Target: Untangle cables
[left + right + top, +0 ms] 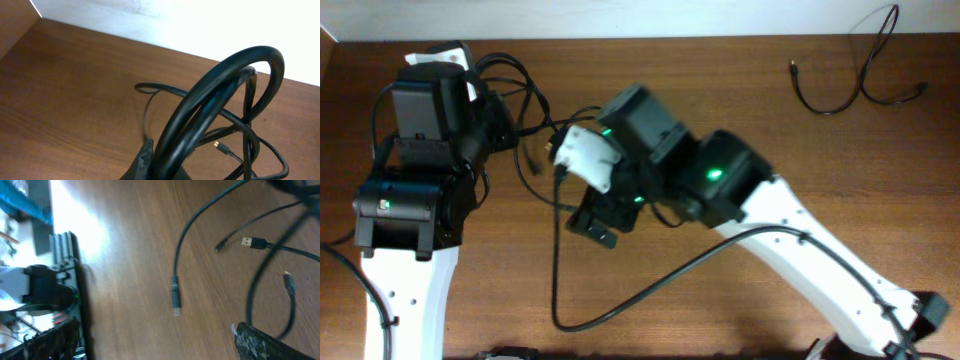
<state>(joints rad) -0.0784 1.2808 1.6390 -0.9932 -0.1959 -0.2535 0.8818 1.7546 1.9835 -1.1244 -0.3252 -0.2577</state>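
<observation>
jaws of left gripper [146, 163]: closed tight; one dark finger shows at the bottom edge of the left wrist view, with a black loop rising right beside it; pinched or only touching, cannot tell.
jaws of right gripper [155, 347]: spread wide with nothing between them; textured finger [257, 342] at the lower right of the right wrist view, high over bare wood.
cables [525, 100]: tangled bunch in the upper left of the overhead view, between the two arms' heads and just beside the left gripper; crossing loops hanging in the air.
near loop [225, 75]: arches high through the middle of the left wrist view, close to the lens; thinner loops hang in the air behind it.
small plug [218, 146]: metallic tip, lower right of the left wrist view, showing inside the loops.
plug ends before right gripper: grey-tipped cable end [175, 297] mid-frame, pointing down; flat metal plug [252, 242] at the upper right; a third tip [289, 282] at the right, all apart from the fingers.
loose cable [850, 85]: upper right of the overhead view, one curled strand well apart from the bunch and from both arms.
table [720, 320]: brown wood.
wall [210, 20]: pale, along the top of the left wrist view.
</observation>
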